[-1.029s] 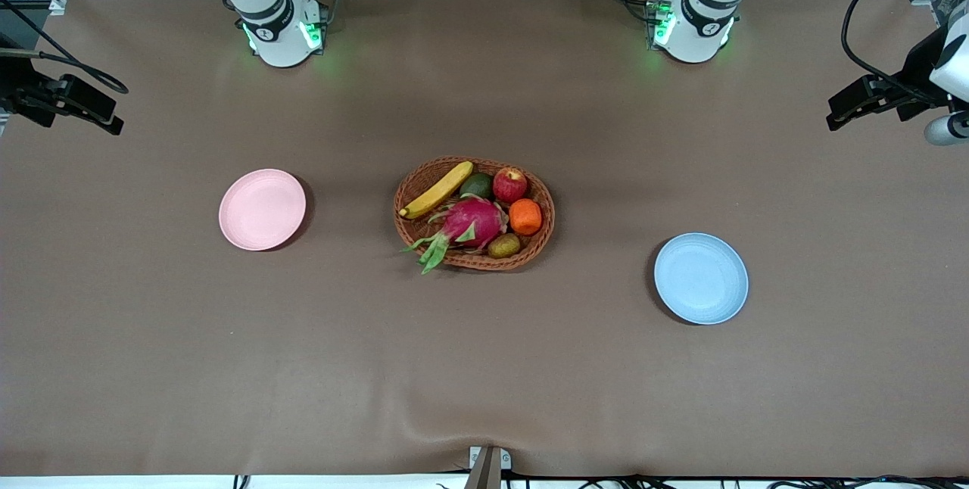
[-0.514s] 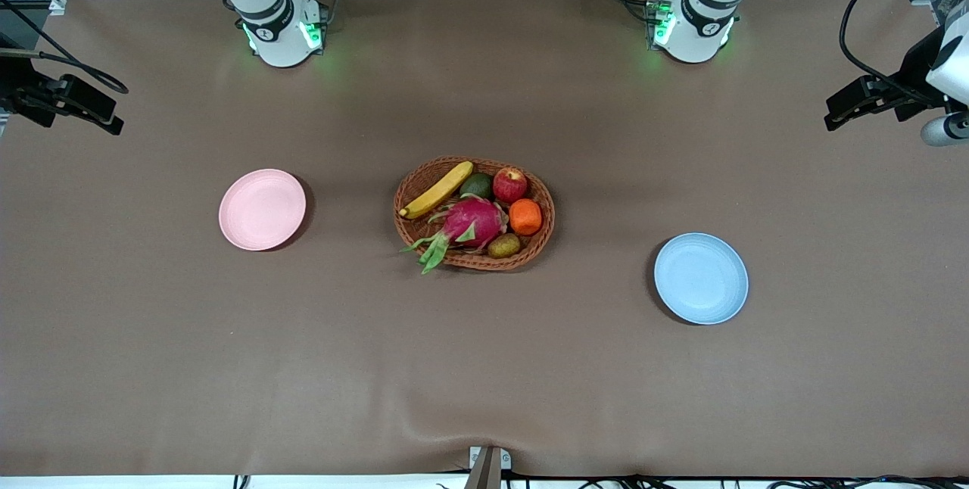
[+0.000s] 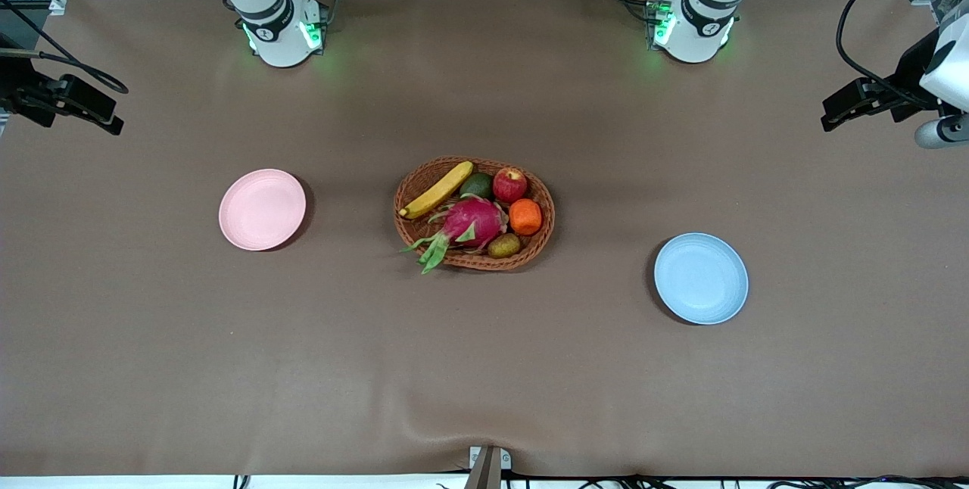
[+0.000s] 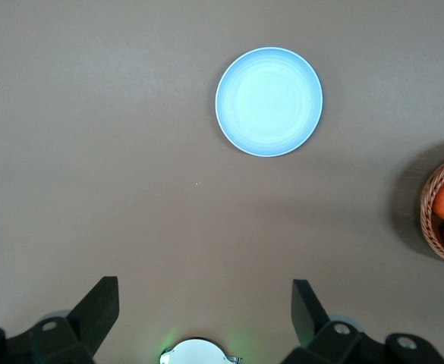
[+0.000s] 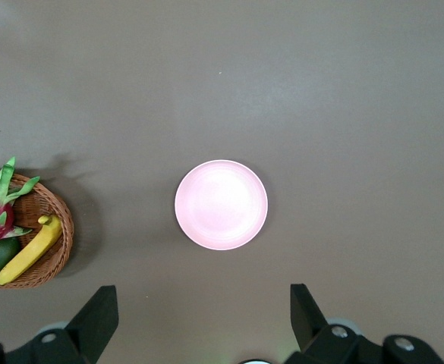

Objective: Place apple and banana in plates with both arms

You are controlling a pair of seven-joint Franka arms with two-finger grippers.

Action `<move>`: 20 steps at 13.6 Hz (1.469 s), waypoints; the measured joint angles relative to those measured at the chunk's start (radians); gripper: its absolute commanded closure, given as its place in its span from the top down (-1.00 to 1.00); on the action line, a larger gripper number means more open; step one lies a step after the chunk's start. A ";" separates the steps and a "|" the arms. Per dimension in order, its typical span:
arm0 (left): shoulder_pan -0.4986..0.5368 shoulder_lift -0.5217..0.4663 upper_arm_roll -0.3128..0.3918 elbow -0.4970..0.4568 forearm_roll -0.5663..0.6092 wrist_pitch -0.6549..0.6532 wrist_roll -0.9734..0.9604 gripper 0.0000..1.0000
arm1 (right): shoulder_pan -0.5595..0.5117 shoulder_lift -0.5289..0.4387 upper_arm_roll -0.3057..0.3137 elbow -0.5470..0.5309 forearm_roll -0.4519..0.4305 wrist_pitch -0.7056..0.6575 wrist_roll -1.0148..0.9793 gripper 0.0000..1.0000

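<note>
A brown wicker basket (image 3: 549,218) stands mid-table and holds both fruits. In it the red apple (image 3: 510,185) lies toward the left arm's end, and the yellow banana (image 3: 437,190) rests against the rim toward the right arm's end. The pale pink plate (image 3: 262,210) sits toward the right arm's end. The light blue plate (image 3: 701,278) sits toward the left arm's end, nearer the front camera. My left gripper (image 4: 203,297) hangs open high over bare table near the blue plate (image 4: 269,101). My right gripper (image 5: 203,302) hangs open high near the pink plate (image 5: 221,205). Neither holds anything.
The basket also holds a magenta dragon fruit (image 3: 471,222), an orange (image 3: 525,216), an avocado (image 3: 477,185) and a kiwi (image 3: 503,245). The arm bases (image 3: 281,35) (image 3: 693,27) stand at the table's edge farthest from the front camera. Brown cloth covers the table.
The left arm's hand at the edge of the front view has barely moved. Fruits, basket, plates and the right arm have not moved.
</note>
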 measured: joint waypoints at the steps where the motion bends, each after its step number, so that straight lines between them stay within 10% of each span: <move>1: 0.000 0.000 0.000 -0.003 0.000 0.001 0.000 1.00 | 0.000 0.000 0.000 0.000 0.000 0.000 0.000 1.00; 10: -0.009 0.023 -0.040 -0.040 -0.001 0.044 0.000 1.00 | 0.000 0.000 0.000 0.000 0.001 0.000 0.000 1.00; 20: -0.074 0.158 -0.377 -0.125 0.009 0.295 -0.287 1.00 | 0.000 0.001 0.000 0.000 0.001 0.000 0.000 1.00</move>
